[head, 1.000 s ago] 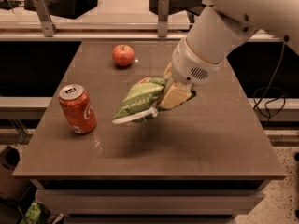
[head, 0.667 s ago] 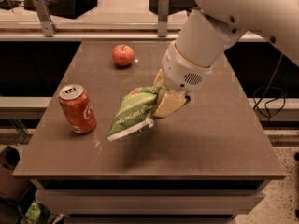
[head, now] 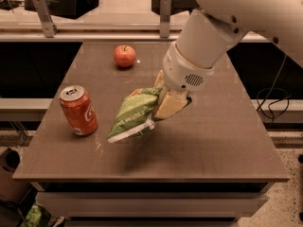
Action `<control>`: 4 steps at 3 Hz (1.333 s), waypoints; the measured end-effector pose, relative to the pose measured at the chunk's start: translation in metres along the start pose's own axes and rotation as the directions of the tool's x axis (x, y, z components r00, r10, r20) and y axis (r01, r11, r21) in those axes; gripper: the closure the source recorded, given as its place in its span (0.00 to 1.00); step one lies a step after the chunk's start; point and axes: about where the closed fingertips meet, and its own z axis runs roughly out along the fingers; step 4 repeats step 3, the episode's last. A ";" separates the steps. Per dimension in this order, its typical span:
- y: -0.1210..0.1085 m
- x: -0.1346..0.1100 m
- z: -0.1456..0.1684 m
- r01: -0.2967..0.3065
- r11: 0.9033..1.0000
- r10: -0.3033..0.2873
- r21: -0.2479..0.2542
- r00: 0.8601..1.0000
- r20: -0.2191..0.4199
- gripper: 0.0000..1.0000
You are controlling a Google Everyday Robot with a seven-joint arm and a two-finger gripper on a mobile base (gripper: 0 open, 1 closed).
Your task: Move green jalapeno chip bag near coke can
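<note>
The green jalapeno chip bag (head: 133, 115) hangs tilted in my gripper (head: 163, 103), its lower end close to the tabletop. The gripper is opening at the bag's right end, under the big white arm coming in from the upper right. The coke can (head: 78, 110) stands upright on the left side of the table, a short gap left of the bag.
A red apple (head: 124, 56) sits at the back of the brown table (head: 213, 141). Metal rails and posts run behind the table. Cables lie on the floor at the right. The table's front edge is well in front of the bag.
The arm has carried the bag leftward, toward the can. The can and apple have not moved.
</note>
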 end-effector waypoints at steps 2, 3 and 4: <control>0.000 -0.002 0.000 0.004 1.000 -0.004 0.005 1.000 -0.001 0.12; 0.001 -0.003 0.000 0.006 1.000 -0.006 0.007 1.000 -0.001 0.00; 0.001 -0.003 0.000 0.006 1.000 -0.006 0.007 1.000 -0.001 0.00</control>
